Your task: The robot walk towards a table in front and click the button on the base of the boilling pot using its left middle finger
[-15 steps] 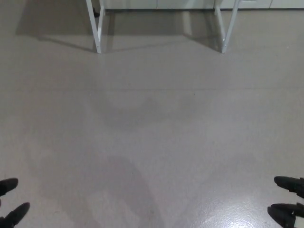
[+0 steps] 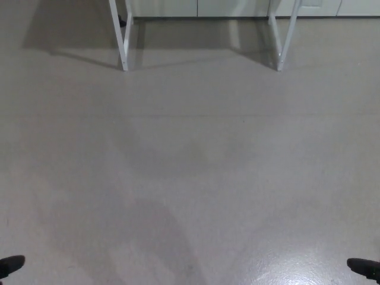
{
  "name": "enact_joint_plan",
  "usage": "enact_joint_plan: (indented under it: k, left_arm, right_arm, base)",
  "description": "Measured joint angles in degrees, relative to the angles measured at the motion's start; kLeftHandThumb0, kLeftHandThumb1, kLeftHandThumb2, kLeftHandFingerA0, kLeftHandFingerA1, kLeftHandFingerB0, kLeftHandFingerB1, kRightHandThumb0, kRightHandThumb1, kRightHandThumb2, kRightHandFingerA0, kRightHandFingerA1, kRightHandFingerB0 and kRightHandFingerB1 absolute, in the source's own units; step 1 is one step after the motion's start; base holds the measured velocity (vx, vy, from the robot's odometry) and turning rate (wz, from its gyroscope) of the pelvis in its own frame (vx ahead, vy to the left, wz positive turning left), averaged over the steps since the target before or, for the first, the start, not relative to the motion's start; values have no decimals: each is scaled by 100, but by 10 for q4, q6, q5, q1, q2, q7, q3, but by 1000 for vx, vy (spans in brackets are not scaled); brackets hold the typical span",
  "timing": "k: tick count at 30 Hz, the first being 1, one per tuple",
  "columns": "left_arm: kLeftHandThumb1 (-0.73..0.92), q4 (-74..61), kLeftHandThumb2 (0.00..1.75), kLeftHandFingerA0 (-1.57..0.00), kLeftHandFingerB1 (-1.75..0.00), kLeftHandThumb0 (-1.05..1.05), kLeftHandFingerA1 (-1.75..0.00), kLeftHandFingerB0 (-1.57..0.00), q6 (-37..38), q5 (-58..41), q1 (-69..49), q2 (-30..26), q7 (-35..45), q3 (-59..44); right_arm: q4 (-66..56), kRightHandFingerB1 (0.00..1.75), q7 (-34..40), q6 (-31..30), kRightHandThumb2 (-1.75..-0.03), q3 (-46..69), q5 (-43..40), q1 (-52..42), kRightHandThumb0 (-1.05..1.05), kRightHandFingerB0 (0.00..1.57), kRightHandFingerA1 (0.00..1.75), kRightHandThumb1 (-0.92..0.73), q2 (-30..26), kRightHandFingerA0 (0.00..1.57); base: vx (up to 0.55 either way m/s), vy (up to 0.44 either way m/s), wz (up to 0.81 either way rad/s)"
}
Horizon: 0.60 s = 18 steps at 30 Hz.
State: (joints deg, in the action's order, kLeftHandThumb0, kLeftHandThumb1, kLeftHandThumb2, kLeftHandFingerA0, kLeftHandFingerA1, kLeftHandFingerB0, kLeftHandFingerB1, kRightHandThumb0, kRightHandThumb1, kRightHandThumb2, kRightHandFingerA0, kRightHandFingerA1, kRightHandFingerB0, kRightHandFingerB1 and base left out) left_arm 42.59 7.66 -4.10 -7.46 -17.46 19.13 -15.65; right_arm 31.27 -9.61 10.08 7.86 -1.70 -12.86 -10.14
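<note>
Only the white legs of the table show at the top of the head view, one on the left (image 2: 120, 35) and one on the right (image 2: 285, 35); its top, the pot and the button are out of frame. A black tip of my left hand (image 2: 10, 265) pokes in at the bottom left corner. A black tip of my right hand (image 2: 363, 268) shows at the bottom right corner. Too little of either hand is visible to tell how it is held.
Grey-beige floor (image 2: 190, 166) fills the view between me and the table legs. White cabinet fronts (image 2: 196, 7) run along the top edge behind the table. A bright glare (image 2: 297, 270) lies on the floor at the bottom right.
The whole picture has shifted slightly downward, so the camera moved. Both hands have dropped toward the bottom edge; only one tip of each shows now instead of two.
</note>
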Motion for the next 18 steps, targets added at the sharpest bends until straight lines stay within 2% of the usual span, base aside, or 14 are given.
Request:
enact_joint_plan:
  k: [2, 10, 14, 16, 18]
  left_arm:
    - [39, 0, 65, -59, -43, -39, -49, -43, 0, -1, -4, 1, 0, 2]
    - [39, -1, 65, -62, -43, -39, -49, -44, 4, -1, -8, 2, 0, 13]
    - [40, 4, 65, -60, -43, -38, -49, -43, 7, -1, -10, 1, -1, 17]
    - [40, 9, 65, -61, -43, -38, -49, -44, 9, -1, -10, 4, -2, 18]
    - [40, 9, 66, -62, -43, -39, -49, -43, 11, -1, -9, -2, -3, 18]
  right_arm:
    - [-2, 51, -1, 2, -51, 0, -1, -4, -16, 52, 57, -40, 0, 74]
    - [-4, 52, -3, 8, -51, -1, 0, -11, -16, 53, 57, -41, -8, 78]
    - [-4, 52, -3, 9, -51, -2, 0, -13, -18, 54, 57, -41, -10, 77]
    - [-4, 52, -3, 13, -51, -3, 0, -14, -17, 54, 57, -41, -11, 77]
    - [-2, 51, -4, 16, -51, -7, 0, -15, -17, 54, 56, -41, -7, 77]
  base:
    - [0, 0, 0]
    - [-72, 24, 9]
    - [96, 161, -11]
    - [170, 439, -28]
    - [144, -10, -18]
